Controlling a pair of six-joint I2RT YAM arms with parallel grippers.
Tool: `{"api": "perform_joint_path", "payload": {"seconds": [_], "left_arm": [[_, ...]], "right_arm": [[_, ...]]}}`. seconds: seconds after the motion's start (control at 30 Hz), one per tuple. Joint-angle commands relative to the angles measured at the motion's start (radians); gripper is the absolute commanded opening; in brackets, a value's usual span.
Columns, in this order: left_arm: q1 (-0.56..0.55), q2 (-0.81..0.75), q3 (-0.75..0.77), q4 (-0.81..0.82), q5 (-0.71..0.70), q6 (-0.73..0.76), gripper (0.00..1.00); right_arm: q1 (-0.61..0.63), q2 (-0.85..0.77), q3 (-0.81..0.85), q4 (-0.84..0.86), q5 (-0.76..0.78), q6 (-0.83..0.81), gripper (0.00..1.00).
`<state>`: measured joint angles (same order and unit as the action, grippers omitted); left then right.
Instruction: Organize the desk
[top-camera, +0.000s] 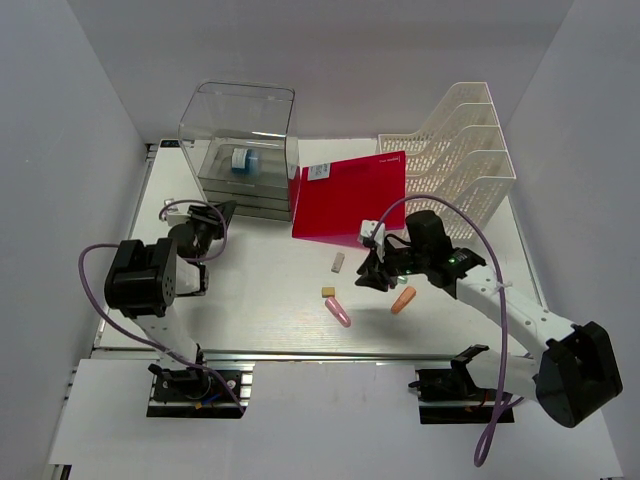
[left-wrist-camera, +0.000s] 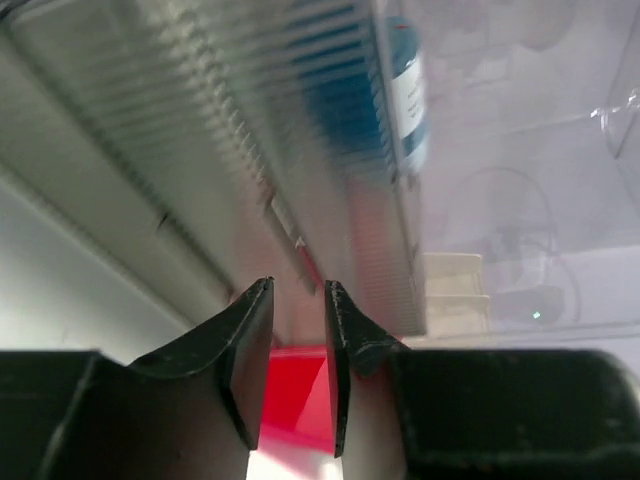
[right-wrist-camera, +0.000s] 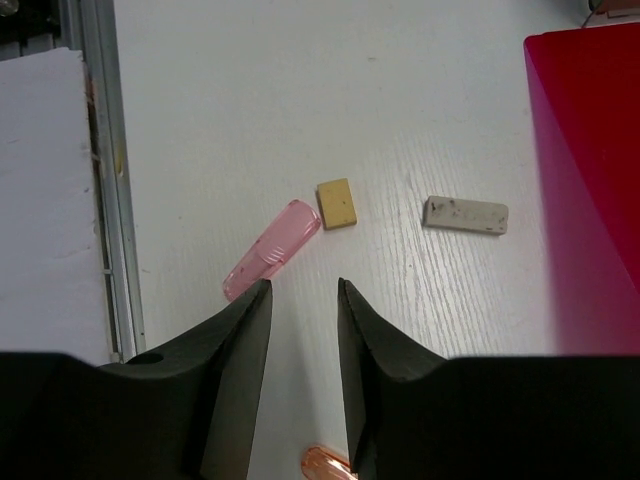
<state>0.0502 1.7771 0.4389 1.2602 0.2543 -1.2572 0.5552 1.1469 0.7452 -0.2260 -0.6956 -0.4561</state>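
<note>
On the white desk lie a pink capsule-shaped piece, a small yellow block, a grey eraser and an orange capsule-shaped piece. My right gripper hovers over them, open and empty. In the right wrist view the right gripper has the pink piece just past its left fingertip and the orange piece below. My left gripper is up against the clear drawer box. Its jaws stand slightly open with nothing between them.
A red folder leans between the drawer box and the white mesh file rack. A blue and white item sits inside the drawer box. The silver rail runs along the desk's near edge.
</note>
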Motion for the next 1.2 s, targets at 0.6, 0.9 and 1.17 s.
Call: {"api": "perform_joint_path", "payload": {"seconds": [0.6,0.9,1.17], "left_arm": [[-0.041,0.145,0.201,-0.007,-0.004,0.018,0.43],[-0.059,0.171,0.201,0.021,-0.026,0.015,0.19],[-0.059,0.125,0.088,0.103,-0.021,0.009,0.11]], "right_arm": [[-0.005,-0.062,-0.043,0.047,0.077,-0.079,0.39],[-0.006,-0.069,-0.044,0.043,0.085,-0.085,0.38],[-0.008,-0.072,-0.050,0.045,0.090,-0.090,0.38]]}}
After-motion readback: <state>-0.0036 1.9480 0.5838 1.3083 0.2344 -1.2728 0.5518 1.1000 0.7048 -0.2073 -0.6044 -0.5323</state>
